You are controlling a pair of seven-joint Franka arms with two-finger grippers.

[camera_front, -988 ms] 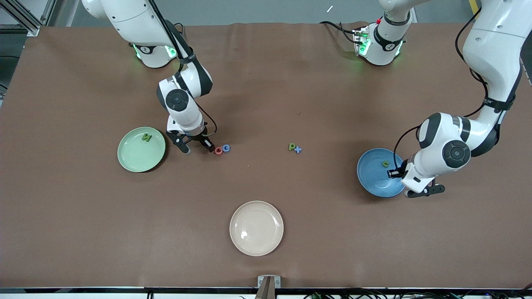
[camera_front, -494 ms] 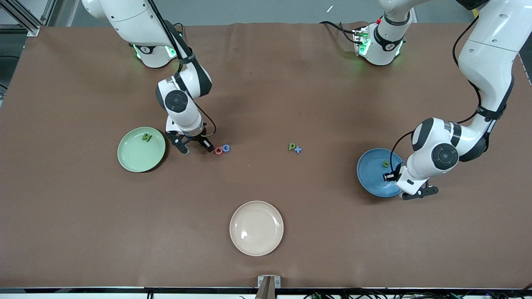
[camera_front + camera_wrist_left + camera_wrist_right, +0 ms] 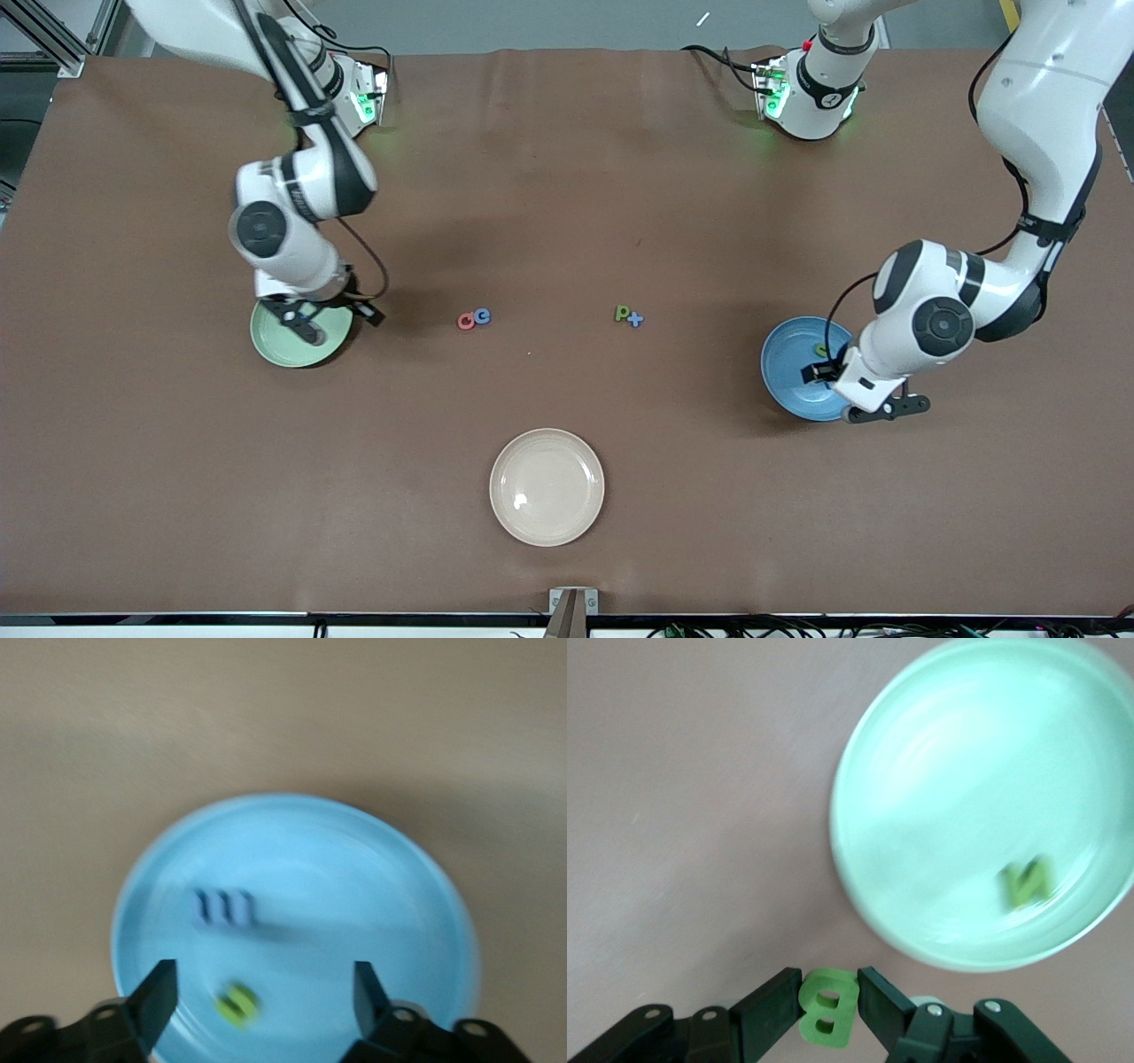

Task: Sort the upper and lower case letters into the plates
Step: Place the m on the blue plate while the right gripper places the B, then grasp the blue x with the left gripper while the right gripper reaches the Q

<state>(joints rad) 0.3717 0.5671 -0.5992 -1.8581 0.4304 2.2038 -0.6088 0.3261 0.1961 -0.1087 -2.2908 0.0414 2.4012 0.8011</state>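
While our right gripper (image 3: 829,992), over pale green round plastic plate (image 3: 283,341) edge, clamps green toy B (image 3: 828,1006), left gripper (image 3: 266,992) hangs w/ fingers apart over medium-blue round plate (image 3: 354,868).

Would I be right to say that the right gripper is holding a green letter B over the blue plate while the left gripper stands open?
Not quite: the right gripper holds the green letter B by the pale green plate, not the blue one, as the right wrist view and front view show. The left gripper does stand open, and it is the one over the blue plate.
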